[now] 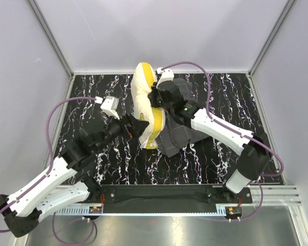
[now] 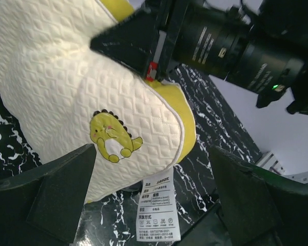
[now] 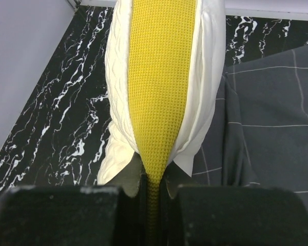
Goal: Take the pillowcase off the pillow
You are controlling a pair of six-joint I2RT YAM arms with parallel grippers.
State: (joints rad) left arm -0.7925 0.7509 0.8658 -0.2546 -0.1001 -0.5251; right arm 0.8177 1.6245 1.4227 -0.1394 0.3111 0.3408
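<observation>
The cream-white quilted pillow stands on edge at the table's middle, its yellow side facing right. It is bare. The dark grey grid-patterned pillowcase lies crumpled on the table just right of it, partly under my right arm. My right gripper is shut on the pillow's yellow edge, pinched between its fingers; the pillowcase lies to the right there. My left gripper is open at the pillow's lower corner. Its fingers flank the white tag below the yellow logo, touching nothing.
The black white-veined marble tabletop is walled by grey panels at the back and sides. My right arm's black wrist hangs close above the pillow in the left wrist view. Purple cables loop over both arms.
</observation>
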